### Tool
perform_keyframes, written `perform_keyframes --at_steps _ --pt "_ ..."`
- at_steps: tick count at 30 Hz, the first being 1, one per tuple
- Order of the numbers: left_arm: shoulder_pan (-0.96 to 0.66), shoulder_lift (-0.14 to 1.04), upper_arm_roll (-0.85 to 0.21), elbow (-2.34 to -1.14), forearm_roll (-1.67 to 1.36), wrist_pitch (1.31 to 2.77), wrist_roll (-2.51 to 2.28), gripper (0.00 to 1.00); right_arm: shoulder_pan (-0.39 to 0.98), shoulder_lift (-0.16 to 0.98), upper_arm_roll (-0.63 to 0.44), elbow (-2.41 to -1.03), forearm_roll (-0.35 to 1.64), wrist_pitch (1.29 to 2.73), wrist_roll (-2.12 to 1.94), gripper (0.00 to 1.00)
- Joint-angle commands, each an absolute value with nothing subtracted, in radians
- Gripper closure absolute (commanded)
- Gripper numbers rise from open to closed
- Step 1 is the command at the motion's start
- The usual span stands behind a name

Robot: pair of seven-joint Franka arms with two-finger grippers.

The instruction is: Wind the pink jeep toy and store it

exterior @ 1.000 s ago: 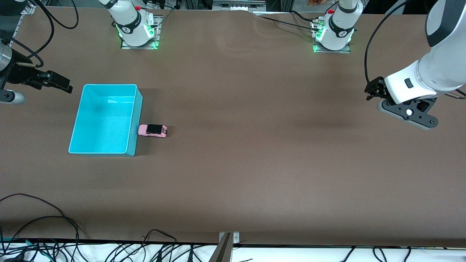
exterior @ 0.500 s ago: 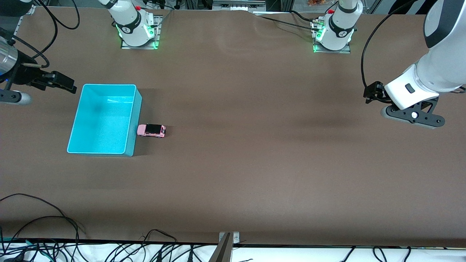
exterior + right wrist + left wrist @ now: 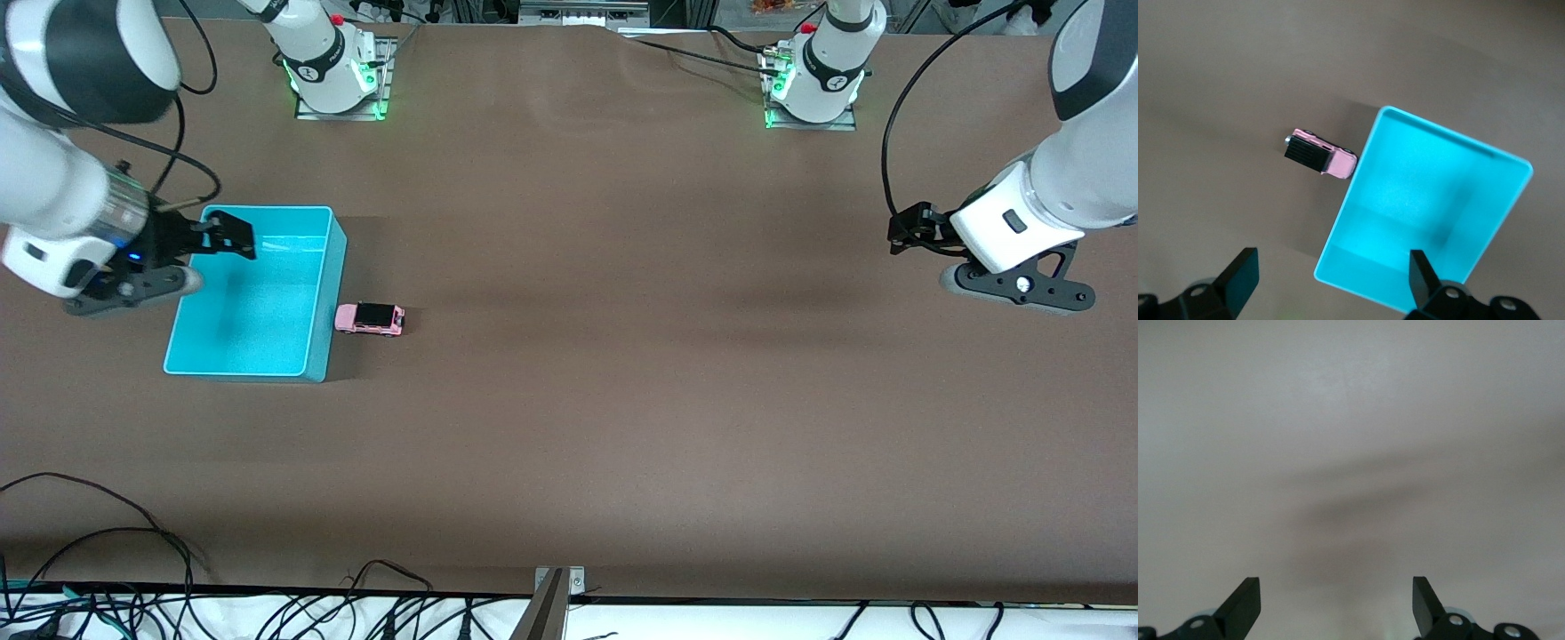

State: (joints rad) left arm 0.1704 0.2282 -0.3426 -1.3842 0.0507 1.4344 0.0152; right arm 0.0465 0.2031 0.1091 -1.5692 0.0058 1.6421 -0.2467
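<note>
The pink jeep toy [image 3: 370,318] [image 3: 1319,155], tiny with a black roof, stands on the brown table against the long wall of the turquoise bin [image 3: 325,293] [image 3: 1425,193], on the wall toward the left arm's end. My right gripper [image 3: 224,235] [image 3: 1331,280] hangs open and empty over the bin's corner that lies farther from the front camera, at the right arm's end. My left gripper [image 3: 910,229] [image 3: 1335,607] is open and empty above bare table at the left arm's end, well away from the toy.
The bin holds nothing. Both arm bases [image 3: 333,71] [image 3: 813,80] stand along the table's edge farthest from the front camera. Cables [image 3: 107,551] trail over the edge nearest the front camera. Open brown tabletop [image 3: 622,338] lies between toy and left gripper.
The right arm has swung in from off the table's end until its gripper is over the bin's corner. The left arm shifted slightly. The jeep and bin stay put.
</note>
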Motion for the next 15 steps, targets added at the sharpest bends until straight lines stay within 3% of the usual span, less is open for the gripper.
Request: perform_keyframes --at_steps 1,5,10,13,15 --pt "0.216 0.218 -0.338 -1.385 -0.037 1.433 0.023 0.00 0.061 0.258 0.106 -1.565 0.015 1.678 -0.487 0.00" --pt "0.164 0.180 -0.279 -1.408 -0.034 1.433 0.020 0.00 0.063 0.302 0.106 -1.568 0.017 1.698 -0.659 0.00" --pt "-0.050 0.133 -0.055 -1.453 -0.032 1.439 0.021 0.00 0.064 0.370 0.109 -1.574 0.023 1.735 -0.897 0.00" --pt "-0.057 0.101 -0.048 -1.502 -0.031 1.482 0.023 0.00 0.066 0.406 0.110 -1.575 0.025 1.767 -0.998 0.00" --pt "-0.060 0.039 -0.046 -1.595 -0.028 1.550 0.023 0.00 0.071 0.420 0.121 -1.591 0.026 1.796 -1.057 0.00"
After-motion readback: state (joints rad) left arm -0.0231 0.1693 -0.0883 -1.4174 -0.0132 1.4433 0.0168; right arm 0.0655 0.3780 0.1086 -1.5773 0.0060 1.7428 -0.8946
